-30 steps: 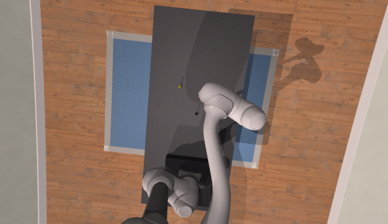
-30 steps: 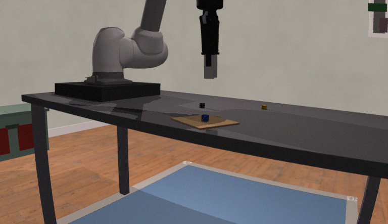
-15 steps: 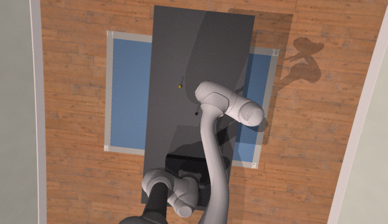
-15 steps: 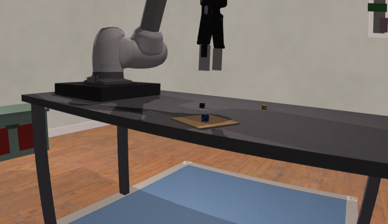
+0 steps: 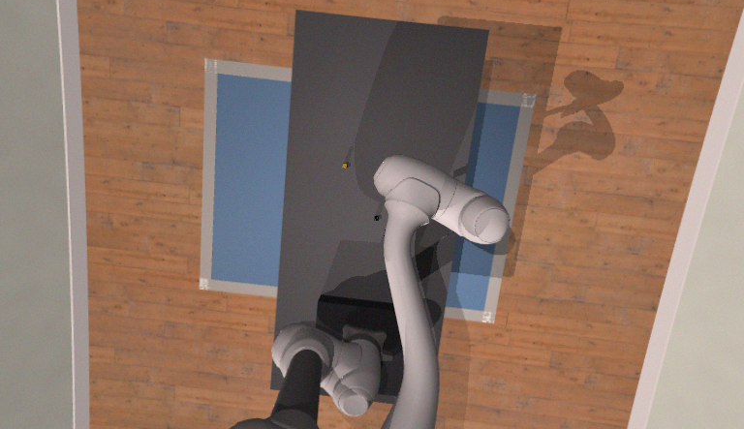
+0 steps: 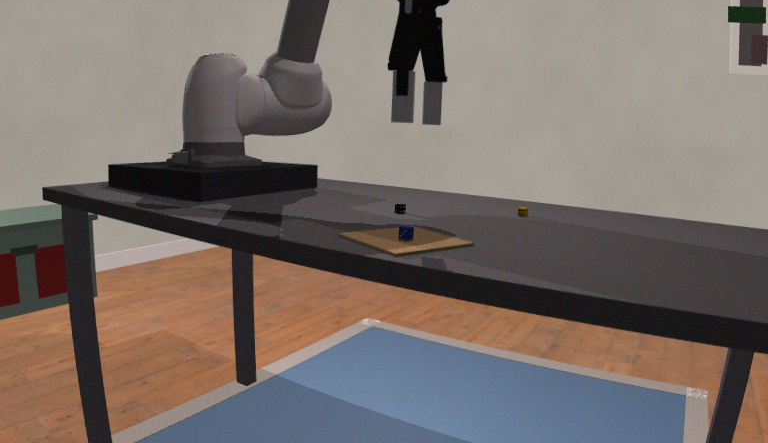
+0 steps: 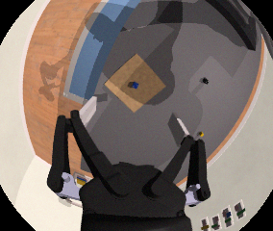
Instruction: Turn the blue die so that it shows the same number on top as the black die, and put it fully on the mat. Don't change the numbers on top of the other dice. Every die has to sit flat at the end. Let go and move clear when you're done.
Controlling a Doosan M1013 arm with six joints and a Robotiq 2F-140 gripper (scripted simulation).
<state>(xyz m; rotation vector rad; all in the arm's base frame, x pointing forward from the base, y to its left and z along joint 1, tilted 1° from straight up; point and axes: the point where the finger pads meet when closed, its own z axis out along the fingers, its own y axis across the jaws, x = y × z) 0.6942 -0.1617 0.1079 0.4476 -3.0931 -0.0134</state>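
The blue die (image 6: 405,233) sits flat on the tan mat (image 6: 405,240) near the table's front edge; it also shows in the wrist view (image 7: 135,85) on the mat (image 7: 136,80). The black die (image 6: 399,208) lies on the table behind the mat and shows in the overhead view (image 5: 376,218) and the wrist view (image 7: 205,81). The numbers on top are too small to read. My gripper (image 6: 416,104) hangs high above the mat, open and empty; its fingers spread wide in the wrist view (image 7: 136,122). The arm hides the mat in the overhead view.
A yellow die (image 6: 522,210) lies on the table to the right, also in the overhead view (image 5: 344,165) and the wrist view (image 7: 201,134). The arm's black base (image 6: 212,178) stands at the table's left end. A blue rug (image 6: 419,393) lies on the floor below.
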